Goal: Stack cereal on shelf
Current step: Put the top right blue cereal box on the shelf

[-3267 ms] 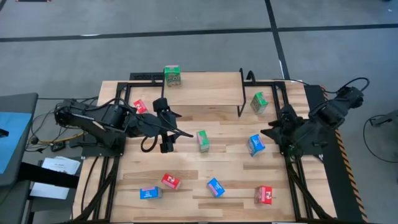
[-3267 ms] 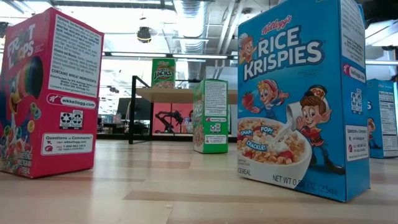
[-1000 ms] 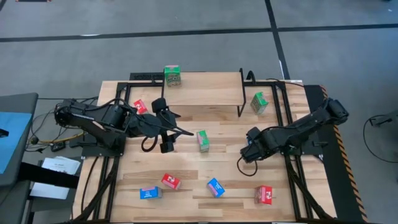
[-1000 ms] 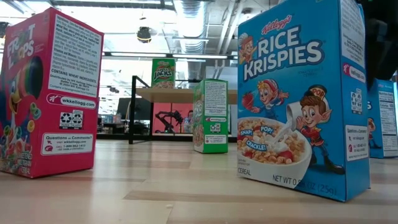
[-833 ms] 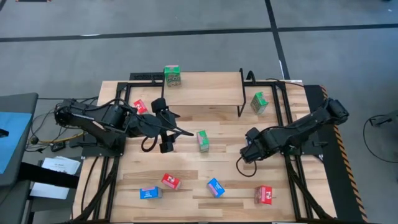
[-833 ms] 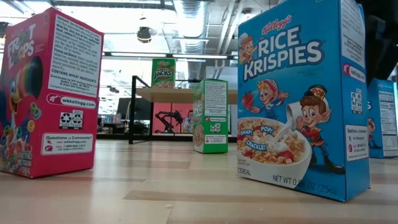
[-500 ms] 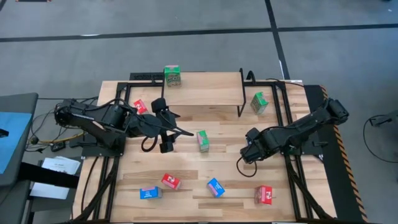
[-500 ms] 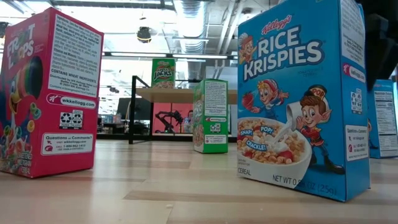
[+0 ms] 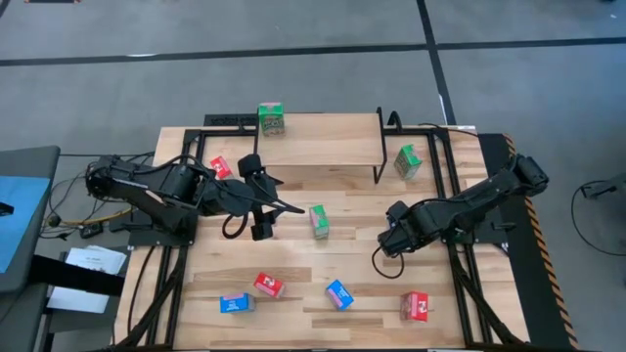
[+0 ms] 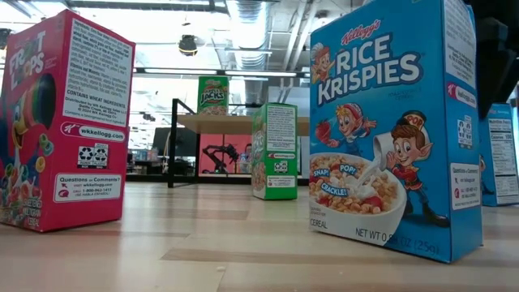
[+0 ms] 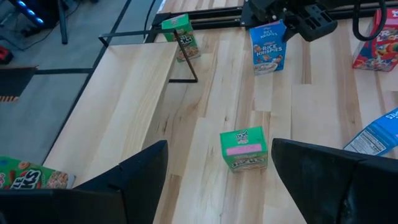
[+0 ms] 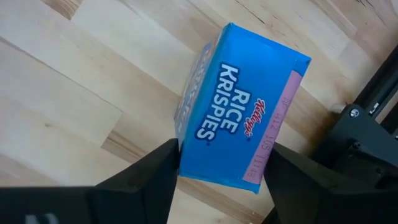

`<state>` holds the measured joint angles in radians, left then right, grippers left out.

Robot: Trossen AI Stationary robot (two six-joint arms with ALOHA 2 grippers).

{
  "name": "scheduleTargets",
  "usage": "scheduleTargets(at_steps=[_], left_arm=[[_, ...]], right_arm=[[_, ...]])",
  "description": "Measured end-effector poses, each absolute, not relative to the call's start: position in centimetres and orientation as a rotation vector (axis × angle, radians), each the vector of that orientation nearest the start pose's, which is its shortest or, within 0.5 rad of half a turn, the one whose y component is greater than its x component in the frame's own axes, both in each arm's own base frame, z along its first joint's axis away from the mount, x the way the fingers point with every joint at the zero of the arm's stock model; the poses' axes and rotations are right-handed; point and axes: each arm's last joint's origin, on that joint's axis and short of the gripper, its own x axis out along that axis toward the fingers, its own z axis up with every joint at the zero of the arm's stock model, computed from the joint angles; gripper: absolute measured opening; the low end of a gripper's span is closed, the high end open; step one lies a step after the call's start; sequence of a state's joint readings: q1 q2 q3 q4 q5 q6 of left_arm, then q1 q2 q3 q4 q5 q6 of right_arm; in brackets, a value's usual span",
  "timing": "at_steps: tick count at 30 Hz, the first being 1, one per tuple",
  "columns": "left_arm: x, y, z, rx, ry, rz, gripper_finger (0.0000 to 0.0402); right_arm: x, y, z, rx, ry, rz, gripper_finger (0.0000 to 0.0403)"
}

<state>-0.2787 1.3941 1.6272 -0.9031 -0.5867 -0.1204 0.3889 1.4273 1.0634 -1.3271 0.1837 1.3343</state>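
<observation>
Cereal: nine small boxes, one green on the shelf [image 9: 323,140], the rest on the tabletop [image 9: 293,264]. Green box on shelf [image 9: 271,119] sits at the shelf's upper-left corner in the high view, upright. Second green box [image 9: 408,161] stands on the table just right of the shelf's right legs. Third green box [image 9: 319,221] is centre frame, below the shelf.

Red box by left arm [image 9: 219,167] is left of centre, partly hidden by the arm. Lower red box [image 9: 268,285] and blue box lower left [image 9: 235,303] sit near each other, lower left. Blue box lower centre [image 9: 338,293] lies tilted, lower centre. Red box lower right [image 9: 417,307] is lower right.

Right gripper [image 9: 396,230] is right of centre, straight over the ninth box, a blue Rice Krispies box [image 12: 239,134]. In the right wrist view that box fills the gap between the two fingers [image 12: 146,180], both still closing, so it is not yet gripped; box bottom looks to be on the wood.

Left gripper [image 9: 262,217] hangs left of centre, holding nothing, jaws spread wide apart, the third green box seen between them in its wrist view.
</observation>
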Motion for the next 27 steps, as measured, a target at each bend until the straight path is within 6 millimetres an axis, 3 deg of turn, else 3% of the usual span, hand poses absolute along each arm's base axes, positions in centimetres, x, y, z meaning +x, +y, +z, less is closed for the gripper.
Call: scheduleTargets(at_steps=[7, 19, 27], left_arm=[[26.4, -5.9, 42.1, 0.166, 0.591, 0.332, 0.0277], [26.4, -5.9, 42.1, 0.166, 0.591, 0.332, 0.0277], [26.4, -5.9, 42.1, 0.166, 0.59, 0.332, 0.0277]], right_arm=[[20.6, 7.9, 23.8, 0.544, 1.38, -0.881, 0.0215], [20.6, 8.0, 24.0, 0.534, 1.388, -0.865, 0.0213], [21.6, 8.4, 26.3, 0.554, 1.344, -0.779, 0.0213]])
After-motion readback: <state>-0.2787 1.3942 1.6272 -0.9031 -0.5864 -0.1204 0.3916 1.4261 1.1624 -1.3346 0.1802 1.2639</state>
